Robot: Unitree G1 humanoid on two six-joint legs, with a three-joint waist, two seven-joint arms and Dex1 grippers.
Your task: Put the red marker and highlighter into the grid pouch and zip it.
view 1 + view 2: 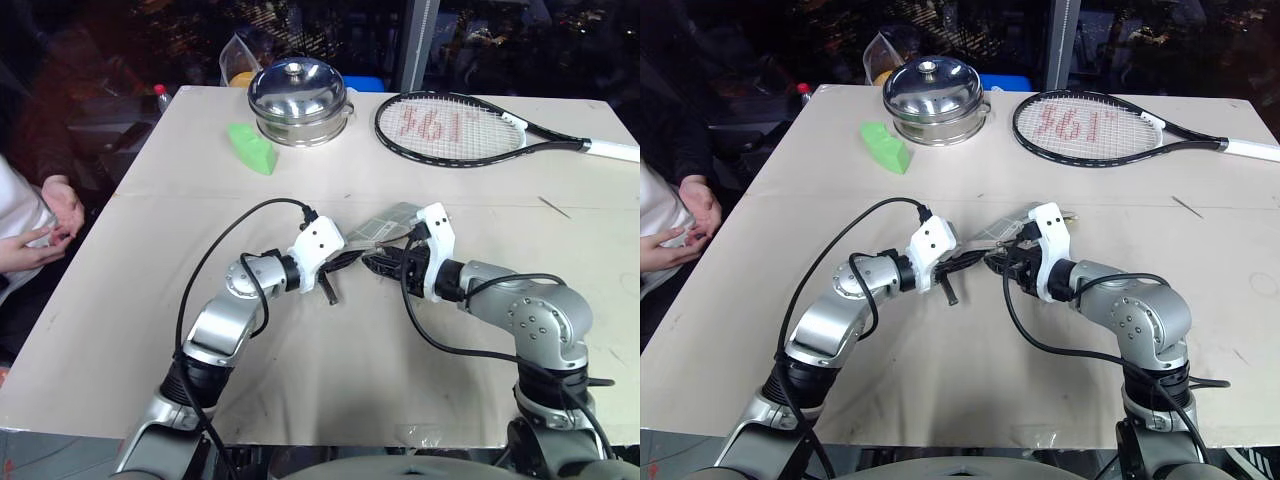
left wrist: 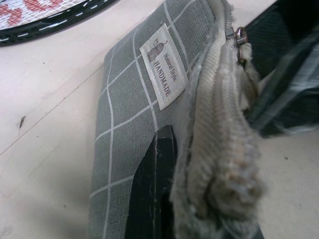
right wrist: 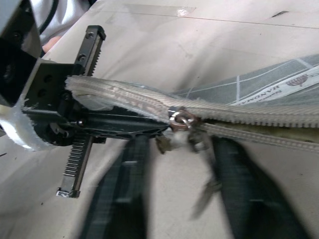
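The grid pouch point(image 1: 392, 221), grey-green with white lines and a small white label point(image 2: 163, 73), is lifted off the table between my two grippers. My left gripper point(image 1: 345, 263) is shut on the pouch's zipper end, its black finger point(image 2: 155, 189) pressed against the fabric. In the right wrist view this same gripper point(image 3: 75, 117) clamps the end of the cream zipper tape. My right gripper point(image 3: 184, 147) is open, its fingers on either side of the metal zipper pulls point(image 3: 182, 121). The red marker and the highlighter are hidden from view.
A steel pot with a lid point(image 1: 298, 95) and a bright green wedge block point(image 1: 250, 147) stand at the back of the table point(image 1: 330, 390). A tennis racket point(image 1: 455, 128) lies at the back right. A person's hands point(image 1: 45, 225) rest at the left edge.
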